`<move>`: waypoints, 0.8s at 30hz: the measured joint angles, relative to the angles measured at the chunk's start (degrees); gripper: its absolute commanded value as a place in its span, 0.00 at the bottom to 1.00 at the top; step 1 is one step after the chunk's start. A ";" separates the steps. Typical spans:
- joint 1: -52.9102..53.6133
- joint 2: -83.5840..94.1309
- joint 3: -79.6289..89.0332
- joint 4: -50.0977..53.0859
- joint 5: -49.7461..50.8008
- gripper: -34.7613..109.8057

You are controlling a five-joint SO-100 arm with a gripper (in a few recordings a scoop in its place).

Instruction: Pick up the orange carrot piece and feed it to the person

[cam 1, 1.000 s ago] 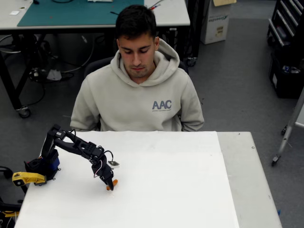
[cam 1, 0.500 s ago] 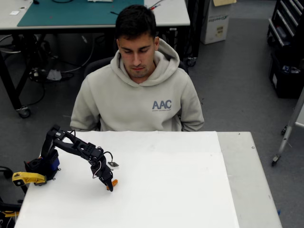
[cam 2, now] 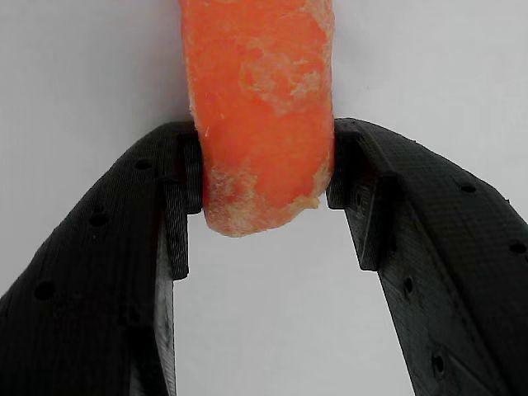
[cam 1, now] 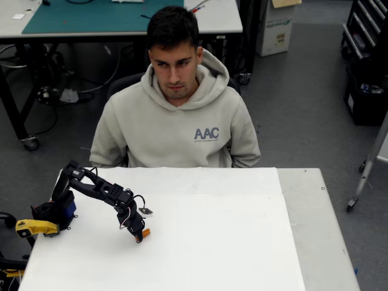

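Claw: the black gripper (cam 2: 262, 177) has its 2 fingers closed against the sides of the carrot piece (cam 2: 260, 107), 1 finger (cam 2: 177, 194) on the left and 1 on the right in the wrist view, both touching it.
Carrot position: in the wrist view its lower, rounded end sits between the fingertips and pokes just past them down the picture; the rest runs up and out of the top of the picture.
Carrot axis: the long axis runs across the reach of the fingers, straight up the wrist view.
Carrot on the table: in the overhead view the carrot piece (cam 1: 145, 232) shows as an orange spot at the tip of the gripper (cam 1: 141, 234), low over the white table (cam 1: 218, 242), left of its middle.
Lift: I cannot tell whether the carrot touches the table.
Arm: black, bent over from its base at the table's left edge.
Person: the person (cam 1: 176, 115) sits behind the far edge, well apart from the carrot.
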 measured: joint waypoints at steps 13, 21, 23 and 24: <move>-0.35 -0.35 -0.62 0.00 0.53 0.23; -5.54 5.45 -0.62 0.00 0.53 0.23; -7.47 8.61 -0.62 0.00 0.53 0.23; -8.35 10.55 -0.62 0.00 0.53 0.23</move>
